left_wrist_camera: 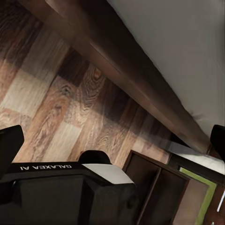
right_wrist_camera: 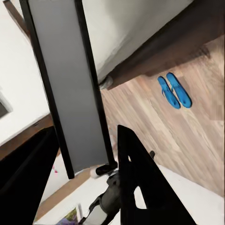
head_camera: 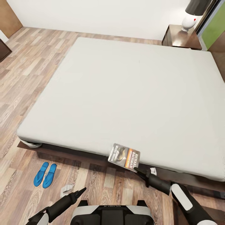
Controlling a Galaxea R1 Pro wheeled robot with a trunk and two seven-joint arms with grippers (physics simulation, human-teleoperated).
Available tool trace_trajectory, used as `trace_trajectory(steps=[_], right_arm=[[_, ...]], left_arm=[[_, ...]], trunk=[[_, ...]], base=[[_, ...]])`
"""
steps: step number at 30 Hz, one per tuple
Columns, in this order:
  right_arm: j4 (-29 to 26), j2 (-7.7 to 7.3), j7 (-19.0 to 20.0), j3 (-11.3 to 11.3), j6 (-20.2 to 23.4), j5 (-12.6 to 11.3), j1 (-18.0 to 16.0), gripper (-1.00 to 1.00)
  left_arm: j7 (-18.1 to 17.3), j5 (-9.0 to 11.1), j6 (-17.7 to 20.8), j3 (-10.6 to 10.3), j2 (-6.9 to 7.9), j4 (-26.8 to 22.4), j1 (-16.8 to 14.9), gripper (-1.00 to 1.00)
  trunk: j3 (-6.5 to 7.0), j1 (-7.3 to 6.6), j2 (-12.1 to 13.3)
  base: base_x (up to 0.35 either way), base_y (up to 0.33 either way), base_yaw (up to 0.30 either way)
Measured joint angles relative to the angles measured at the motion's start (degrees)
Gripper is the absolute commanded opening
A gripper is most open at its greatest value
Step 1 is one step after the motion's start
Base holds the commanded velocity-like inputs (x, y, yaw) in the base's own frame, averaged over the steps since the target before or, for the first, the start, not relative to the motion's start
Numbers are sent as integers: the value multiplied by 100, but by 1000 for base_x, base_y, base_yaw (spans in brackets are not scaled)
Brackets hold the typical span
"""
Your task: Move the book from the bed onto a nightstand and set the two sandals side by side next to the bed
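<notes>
The book (head_camera: 124, 156), with a grey cover picture and an orange band, hangs tilted over the near edge of the bed (head_camera: 125, 93). My right gripper (head_camera: 137, 168) is shut on its lower corner. In the right wrist view the book (right_wrist_camera: 70, 84) stands as a grey slab between the dark fingers (right_wrist_camera: 136, 173). Two blue sandals (head_camera: 45, 174) lie side by side on the floor near the bed's near left corner, also seen in the right wrist view (right_wrist_camera: 174, 90). My left gripper (head_camera: 82, 190) hovers low over the floor, open and empty. The nightstand (head_camera: 181, 37) stands at the bed's far right corner.
A lamp (head_camera: 192, 15) with a white base sits on the nightstand. A small pale object (head_camera: 66, 189) lies on the wood floor near my left gripper. The bed's dark frame (left_wrist_camera: 126, 65) runs along the floor just ahead of my base (left_wrist_camera: 70, 183).
</notes>
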Motion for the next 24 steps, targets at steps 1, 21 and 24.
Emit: trace_trajectory(steps=[1,21,24], right_arm=[[-79,-264,3,2,53,5,3,-100],[198,-1934,800,-15,558,299,43,-100],[192,-1972,796,0,563,303,43,-100]], left_arm=[[1,0,0,0,-1,1,0,100],[2,-10,-1,-1,-5,3,-1,100],[5,-10,-1,-1,-5,3,-1,100]], trunk=[[18,-22,40],[378,-462,843],[431,-527,964]], base=[[0,0,0],[0,0,0],[0,0,0]])
